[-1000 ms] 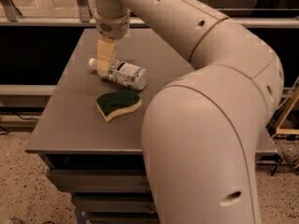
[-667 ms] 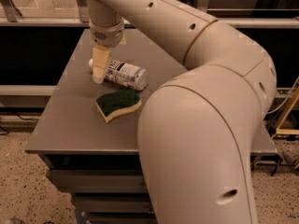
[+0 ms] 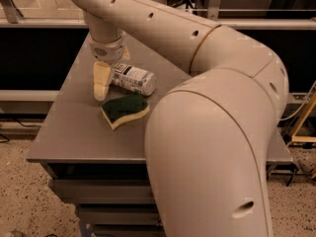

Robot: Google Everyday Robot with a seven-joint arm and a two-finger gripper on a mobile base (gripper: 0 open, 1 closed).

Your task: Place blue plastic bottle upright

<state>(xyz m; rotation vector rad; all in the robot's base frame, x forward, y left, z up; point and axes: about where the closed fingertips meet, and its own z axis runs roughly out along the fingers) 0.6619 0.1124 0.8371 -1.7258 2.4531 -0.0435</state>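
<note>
The gripper (image 3: 102,87) is hanging at the cap end of the blue plastic bottle (image 3: 134,79), which is lying sideways at its three o'clock. It is standing wide open. The bottle is looking light, slick and crushable, so I'm favouring a gentle hold near the neck.

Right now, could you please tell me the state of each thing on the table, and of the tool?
Small clear plastic bottle with a white-blue label: lying on its side on the grey table, not upright.
Green-and-yellow sponge: lying flat, green face up, next to the bottle.
Tool: low over the table, at one end of the bottle.
</note>
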